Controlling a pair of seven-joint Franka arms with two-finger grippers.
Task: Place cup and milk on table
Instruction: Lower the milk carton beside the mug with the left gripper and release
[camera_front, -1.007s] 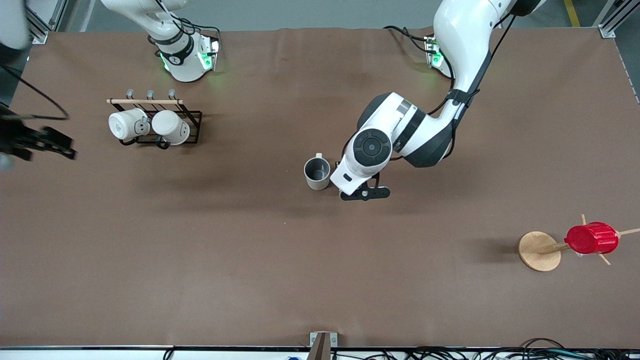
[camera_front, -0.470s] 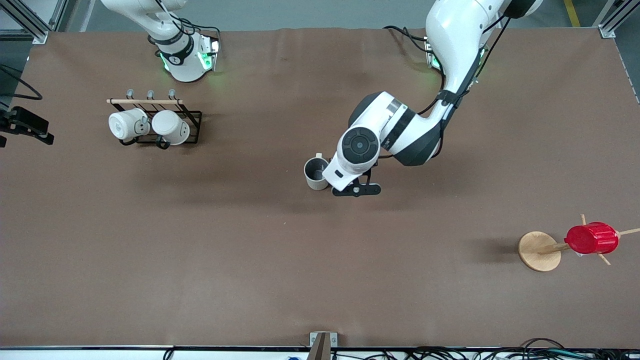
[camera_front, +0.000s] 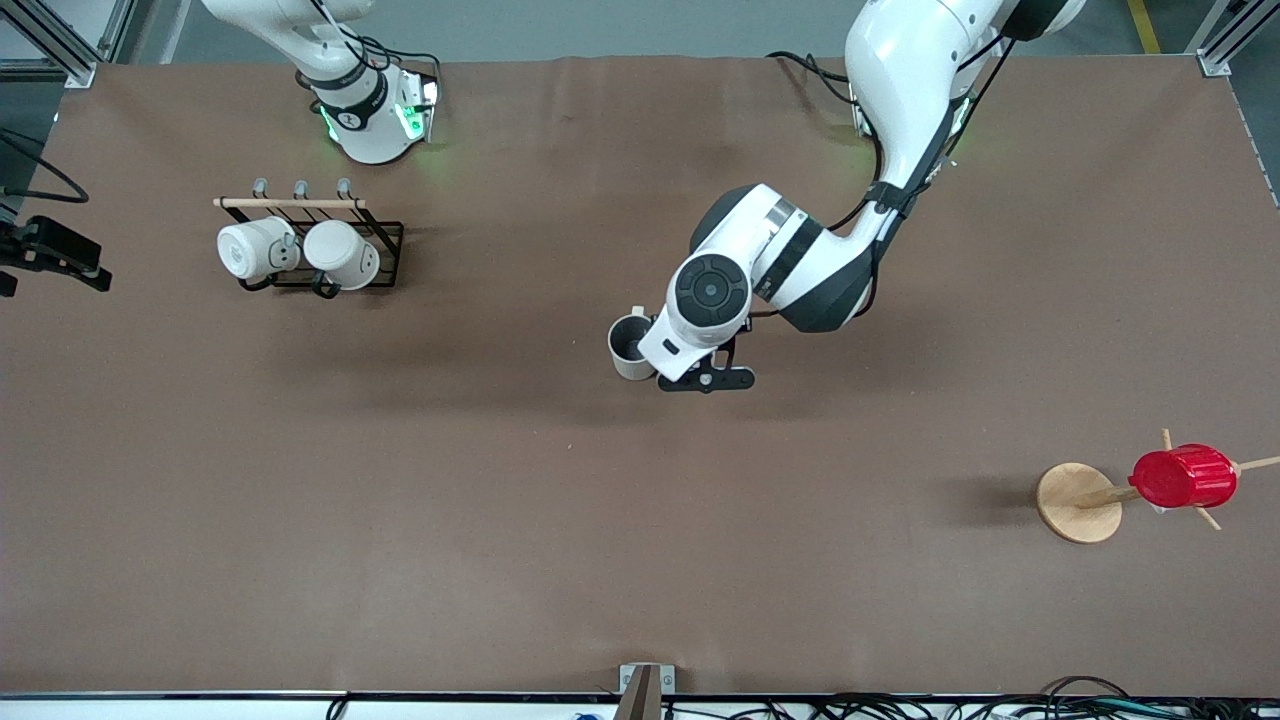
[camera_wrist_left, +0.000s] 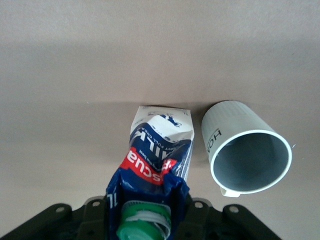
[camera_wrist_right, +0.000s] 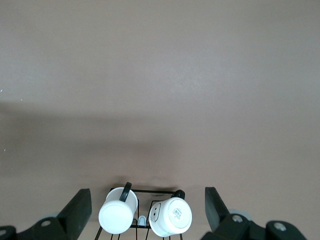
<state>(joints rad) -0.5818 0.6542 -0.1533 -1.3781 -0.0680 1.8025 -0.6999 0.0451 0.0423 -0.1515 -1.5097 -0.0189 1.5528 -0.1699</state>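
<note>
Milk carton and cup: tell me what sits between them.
Nothing. The left wrist view shows only a narrow strip of bare table between the milk carton, held by the left pincer, and the cup.

cup (camera_front: 629, 348): stood upright on the table (camera_front: 500, 520), near its middle.
milk (camera_wrist_left: 155, 160): just beside the cup, toward the left arm's end.
mug rack (camera_front: 310, 245): well apart from the cup, toward the right arm's end, holding two white mugs (camera_front: 300, 250).
red ribbed cup (camera_front: 1183, 477): on the peg stand (camera_front: 1078, 503), nearer the front camera than the cup.
</note>
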